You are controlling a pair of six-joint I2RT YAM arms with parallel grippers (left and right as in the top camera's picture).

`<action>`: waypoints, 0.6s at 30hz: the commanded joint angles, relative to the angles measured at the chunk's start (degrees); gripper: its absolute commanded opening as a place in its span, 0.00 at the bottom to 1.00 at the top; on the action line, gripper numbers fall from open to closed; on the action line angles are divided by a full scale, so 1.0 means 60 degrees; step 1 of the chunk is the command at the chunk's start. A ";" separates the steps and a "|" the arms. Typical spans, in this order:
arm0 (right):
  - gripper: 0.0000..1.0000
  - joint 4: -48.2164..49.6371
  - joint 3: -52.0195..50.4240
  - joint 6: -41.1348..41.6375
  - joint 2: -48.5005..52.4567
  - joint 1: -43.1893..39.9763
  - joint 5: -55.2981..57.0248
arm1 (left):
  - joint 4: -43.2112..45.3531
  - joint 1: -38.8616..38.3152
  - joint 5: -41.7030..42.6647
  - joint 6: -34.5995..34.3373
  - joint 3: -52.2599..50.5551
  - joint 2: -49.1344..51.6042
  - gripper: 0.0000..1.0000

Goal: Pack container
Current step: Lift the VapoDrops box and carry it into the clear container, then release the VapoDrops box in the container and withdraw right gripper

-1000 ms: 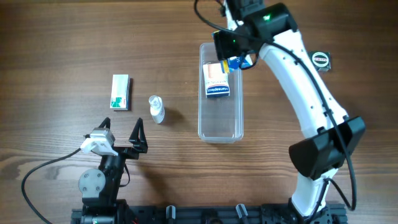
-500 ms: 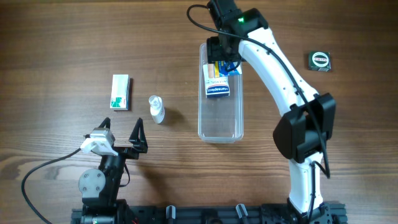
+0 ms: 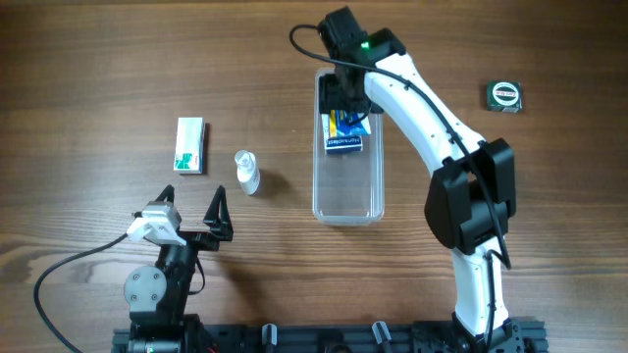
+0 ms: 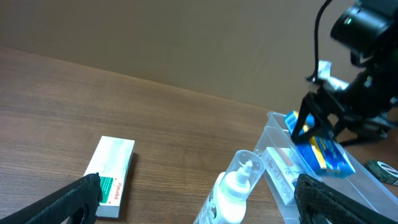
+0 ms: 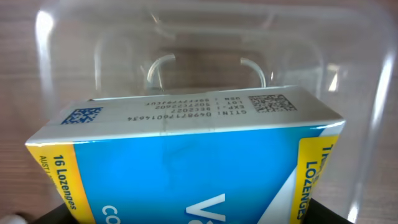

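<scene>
In the container (image 3: 347,186), a flat box (image 3: 343,144), right end effector (image 3: 345,104) holding lozenge box (image 5: 186,168)

Clear container (image 3: 347,191) (long, narrow) upright, center-right.

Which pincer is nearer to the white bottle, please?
Left. The left pincer sits close to the white bottle; the right pincer holds a blue box at the container.
</scene>
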 commanded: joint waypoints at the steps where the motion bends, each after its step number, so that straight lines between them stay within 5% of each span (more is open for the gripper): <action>1: 0.76 0.0153 -0.0393 0.0171 0.0171 0.0058 -0.0302 | -0.0011 0.0051 0.0080 0.0222 -0.0055 -0.0069 1.00; 18: 0.81 0.0652 -0.0608 -0.0124 0.0171 0.0058 -0.0936 | -0.0011 0.0051 0.0080 0.0222 -0.0055 -0.0069 1.00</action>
